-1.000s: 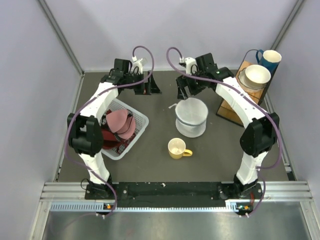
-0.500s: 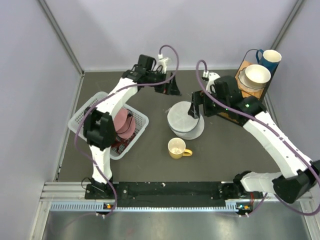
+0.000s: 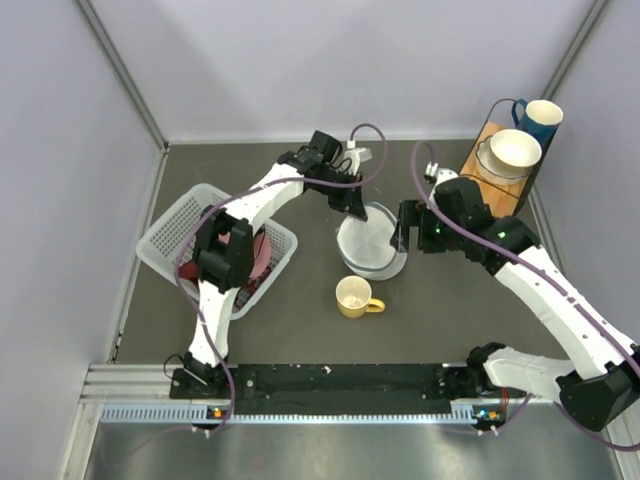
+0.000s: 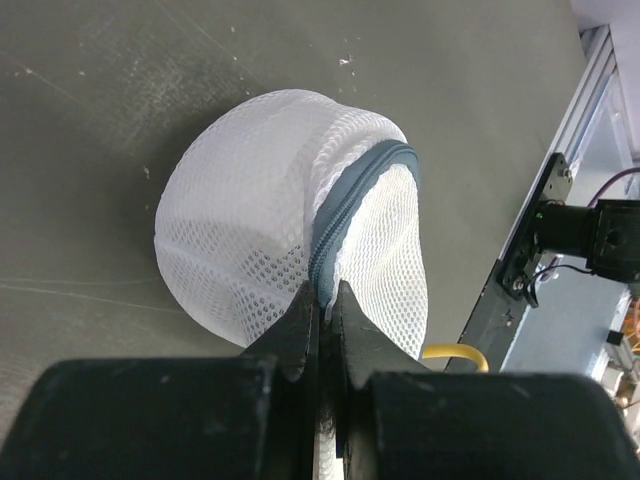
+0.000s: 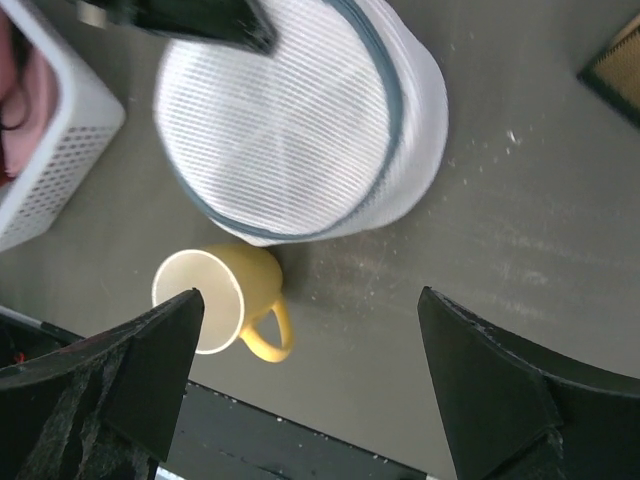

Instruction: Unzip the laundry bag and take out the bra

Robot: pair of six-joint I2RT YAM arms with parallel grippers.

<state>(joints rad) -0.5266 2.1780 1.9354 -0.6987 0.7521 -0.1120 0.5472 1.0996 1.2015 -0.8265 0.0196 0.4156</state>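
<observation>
Closing within the last second, the left gripper (image 4: 322,296) has clenched its fingers on the grey zipper (image 4: 355,185) of the laundry bag (image 4: 240,220). The bag sits on the table (image 3: 450,300) just beyond the yellow mug (image 3: 353,296). The right gripper (image 5: 307,300), fingers spread and holding nothing, has swung to the right side of the bag. By my judgement the unzipping pull can begin, though whether the slider itself is caught cannot be told.

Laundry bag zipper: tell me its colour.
The zipper is grey-blue, running across the white mesh bag. The left wrist view shows it best.
</observation>
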